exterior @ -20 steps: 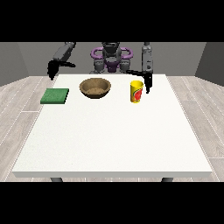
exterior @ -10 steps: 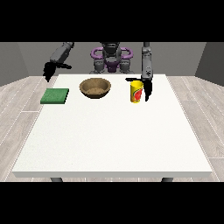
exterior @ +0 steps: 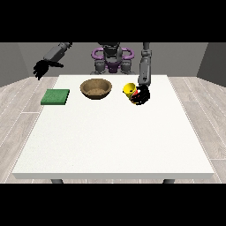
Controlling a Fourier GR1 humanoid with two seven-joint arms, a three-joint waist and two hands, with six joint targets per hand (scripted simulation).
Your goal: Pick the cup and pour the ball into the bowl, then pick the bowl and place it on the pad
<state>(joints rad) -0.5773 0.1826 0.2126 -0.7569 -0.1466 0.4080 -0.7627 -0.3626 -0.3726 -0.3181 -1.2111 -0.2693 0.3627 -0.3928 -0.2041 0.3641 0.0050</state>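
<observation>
Toward two o'clock on the white table (exterior: pixel 114 141), the yellow cup (exterior: pixel 129 90) with its red marking is tipped over toward nine o'clock, its open mouth facing the wooden bowl (exterior: pixel 95 88). The hand at the view's right (exterior: pixel 142 96) is wrapped about the cup's lower part, dark fingers curled round it, with the grey forearm (exterior: pixel 145 68) coming down to it from twelve o'clock. Whether the cup's base touches the table cannot be told. The ball cannot be made out, neither in the cup's mouth nor in the bowl.

The wooden bowl stands upright on the table at about eleven o'clock, just beside the cup at its nine o'clock side, with a narrow strip of white table between them. Its inside shows brown and shaded.

The green pad (exterior: pixel 55 96) lies flat near the table's ten o'clock corner, at nine o'clock from the bowl and apart from it.

The hand at the view's left (exterior: pixel 41 68) hangs in the air beyond the table's edge, at about eleven o'clock from the pad, holding nothing; its fingers droop loosely, spread rather than closed. The robot's torso (exterior: pixel 111 59) with purple rings stands behind the table at twelve o'clock.
</observation>
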